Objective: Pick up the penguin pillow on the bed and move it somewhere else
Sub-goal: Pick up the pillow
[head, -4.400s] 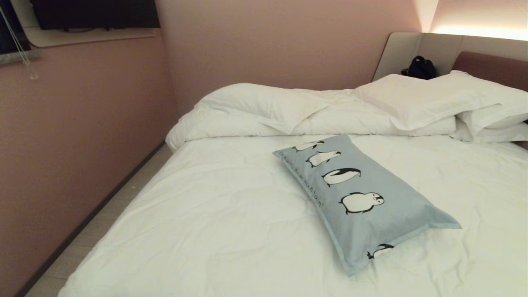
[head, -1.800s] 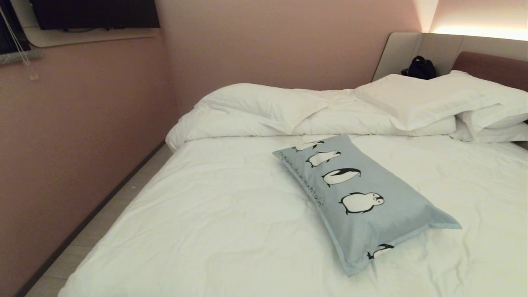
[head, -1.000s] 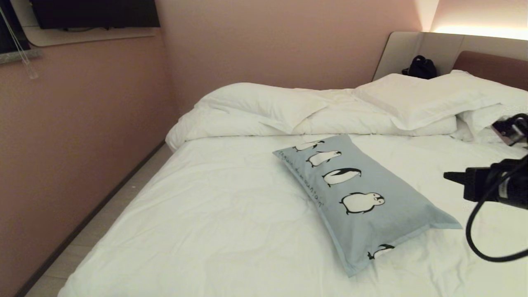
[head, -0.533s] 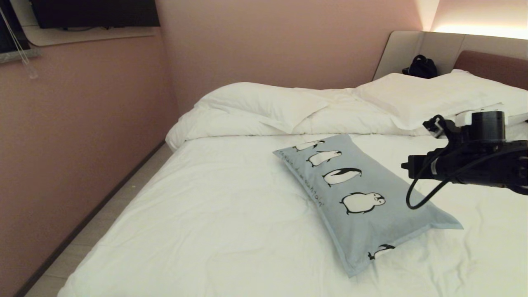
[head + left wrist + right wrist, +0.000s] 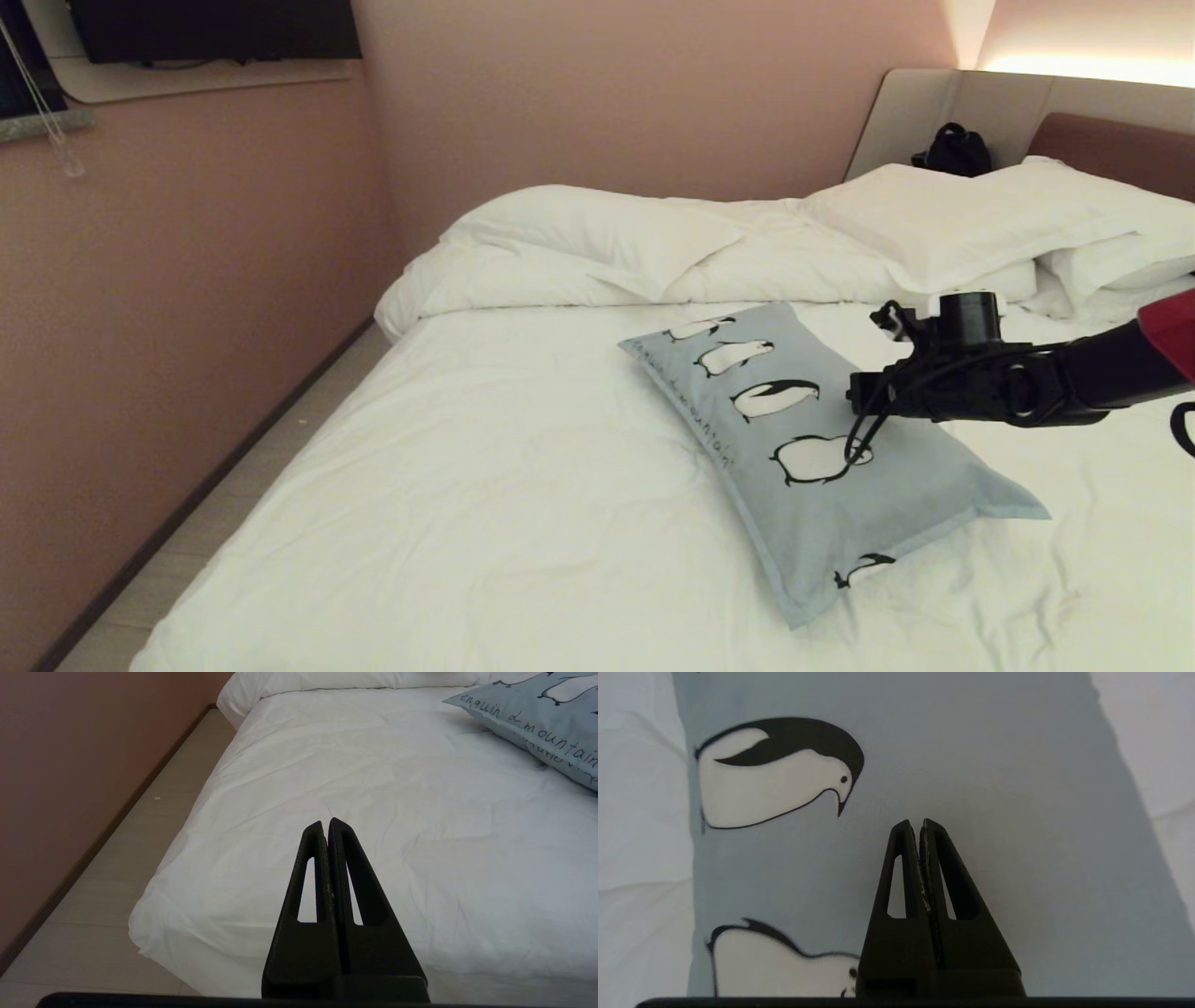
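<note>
Over on the left, the left gripper (image 5: 325, 822) hangs above the near-left part of the bed (image 5: 485, 504), jaws pressed together, holding nothing. The penguin pillow (image 5: 822, 495) lies well off to its right, flat on the white sheet, angled from far-left to near-right. And on the right, the right gripper (image 5: 915, 823) is poised over the pillow's plain blue-grey cloth beside a penguin, jaws closed and empty; whether the tips touch the cloth can't be told.
</note>
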Tool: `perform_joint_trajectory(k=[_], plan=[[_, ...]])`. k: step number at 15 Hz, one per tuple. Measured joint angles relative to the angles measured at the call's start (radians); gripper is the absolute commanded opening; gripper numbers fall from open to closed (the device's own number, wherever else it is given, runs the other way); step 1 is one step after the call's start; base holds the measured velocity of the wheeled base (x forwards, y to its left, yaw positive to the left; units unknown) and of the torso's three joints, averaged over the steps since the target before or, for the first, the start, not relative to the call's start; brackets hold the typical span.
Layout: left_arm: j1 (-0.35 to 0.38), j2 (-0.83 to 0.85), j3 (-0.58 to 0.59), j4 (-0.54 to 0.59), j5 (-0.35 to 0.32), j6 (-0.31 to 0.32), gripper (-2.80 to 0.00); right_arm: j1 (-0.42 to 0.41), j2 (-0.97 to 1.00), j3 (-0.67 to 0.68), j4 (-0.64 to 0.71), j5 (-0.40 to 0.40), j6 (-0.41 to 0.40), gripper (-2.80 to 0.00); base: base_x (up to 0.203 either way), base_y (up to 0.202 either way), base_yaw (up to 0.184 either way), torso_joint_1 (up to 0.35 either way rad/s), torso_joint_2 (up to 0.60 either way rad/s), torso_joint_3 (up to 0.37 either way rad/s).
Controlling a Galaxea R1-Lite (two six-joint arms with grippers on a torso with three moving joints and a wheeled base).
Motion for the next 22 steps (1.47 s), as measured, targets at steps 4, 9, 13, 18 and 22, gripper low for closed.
perform_joint_trajectory(k=[4,9,13,18,22], plan=[[0.0,0.0,0.0,0.0,0.0,0.0,-2.8,0.026,0.03,-0.012,-0.001,-0.002,-0.01,-2.8,0.0,0.0,0.0,0.0,0.0,0.0],[0.0,0.0,0.0,0.0,0.0,0.0,-2.8,0.048,0.03,-0.006,0.001,-0.007,-0.016,0.0,0.0,0.0,0.0,0.0,0.0,0.0],[0.0,0.0,0.0,0.0,0.0,0.0,-2.8,0.055,0.007,-0.015,0.001,-0.016,-0.031,0.0,0.0,0.0,0.0,0.0,0.0,0.0],[0.0,0.0,0.0,0.0,0.0,0.0,-2.8,0.056,0.02,-0.057,0.004,-0.055,-0.037,0.0,0.0,0.0,0.0,0.0,0.0,0.0],[0.0,0.0,0.0,0.0,0.0,0.0,-2.8,0.056,0.103,-0.098,0.005,-0.058,-0.04,0.0,0.0,0.0,0.0,0.0,0.0,0.0]])
